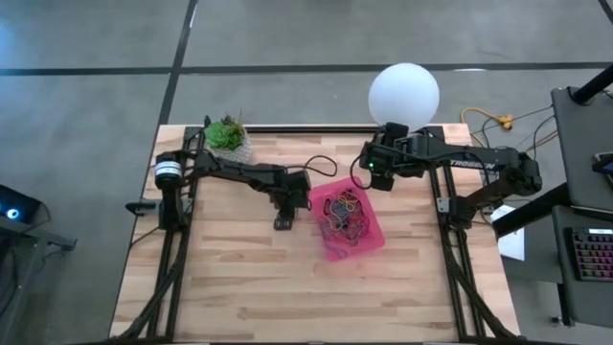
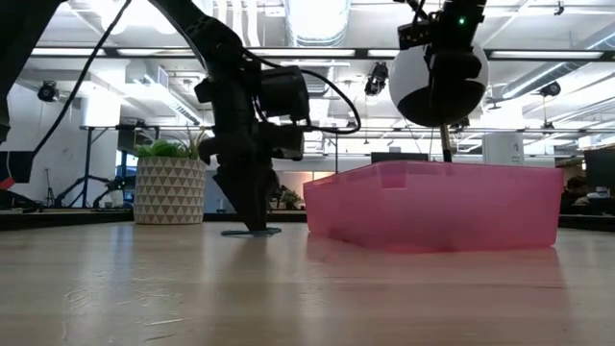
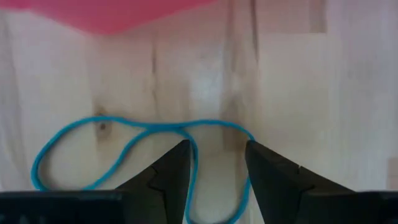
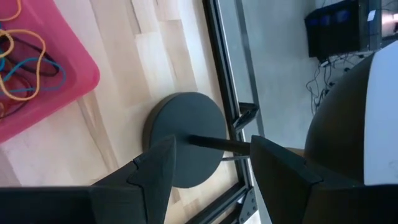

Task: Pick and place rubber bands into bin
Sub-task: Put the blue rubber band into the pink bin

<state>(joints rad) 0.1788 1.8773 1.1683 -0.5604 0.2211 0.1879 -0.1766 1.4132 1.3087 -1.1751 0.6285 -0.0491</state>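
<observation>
1. Your left end effector (image 3: 214, 165) is down at the table (image 1: 239, 287), fingers parted, straddling a strand of a blue rubber band (image 3: 124, 143) that lies flat on the wood. Nothing is clamped yet.

2. From the low view, that left end effector (image 2: 252, 226) stands just beside the pink bin's (image 2: 432, 207) near wall, with a small gap between them.

3. You are, by my reading, at the pick step: fingers placed around the band, grip not yet made. The next move calls for you to close on the strand, lift until the floppy loop hangs free of the table, then carry it over the bin rim and let go.

4. Watch that the thin band does not slip out from between the fingertips as you close.

5. Your right end effector (image 4: 211, 168) waits with fingers parted and empty, above the black round base (image 4: 183, 137) of the white globe lamp (image 1: 404, 93), just beyond the bin's (image 1: 369, 244) far corner.

6. Count: one blue band loose on the table; one bin; inside it a tangled heap of rubber bands (image 1: 345, 213), orange, blue and dark, too knotted to number; one potted plant (image 1: 228, 137) at the table's far left.
</observation>
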